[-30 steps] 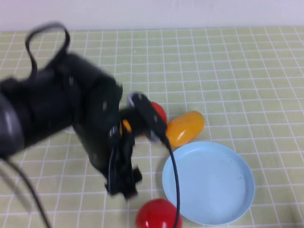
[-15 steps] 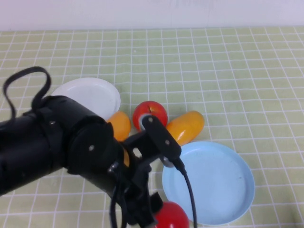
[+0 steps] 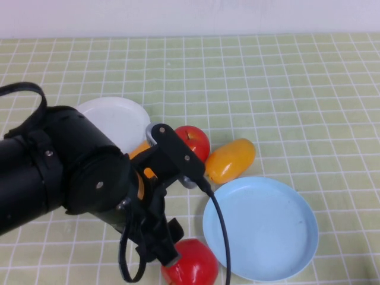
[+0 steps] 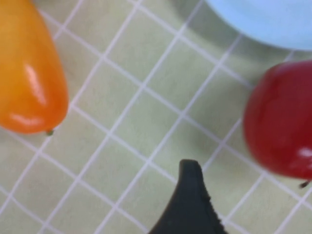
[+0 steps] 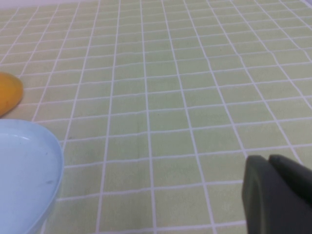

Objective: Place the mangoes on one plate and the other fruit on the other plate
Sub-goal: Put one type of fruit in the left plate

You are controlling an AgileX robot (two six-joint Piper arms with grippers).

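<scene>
A glossy red apple (image 3: 191, 268) lies at the near edge of the table, and my left gripper (image 3: 168, 256) hangs open right beside it. In the left wrist view that apple (image 4: 280, 122) lies to one side of the single visible finger (image 4: 190, 200), with a mango (image 4: 29, 73) on the other side. The second apple (image 3: 193, 141) and an orange mango (image 3: 231, 159) sit behind the light blue plate (image 3: 261, 228). My left arm hides most of the other mango (image 3: 141, 148). The white plate (image 3: 113, 117), partly covered, holds nothing I can see. My right gripper (image 5: 269, 163) is shut above bare table.
A green checked cloth (image 3: 285, 89) covers the table. My bulky left arm (image 3: 65, 178) and its cable (image 3: 217, 225) block the left-centre, and the cable runs along the blue plate's left rim. In the right wrist view the blue plate's rim (image 5: 53, 156) and a mango tip (image 5: 7, 95) show.
My left arm has swung down and toward the near edge, uncovering the white plate. Its gripper has come to the near apple, which now shows more fully.
</scene>
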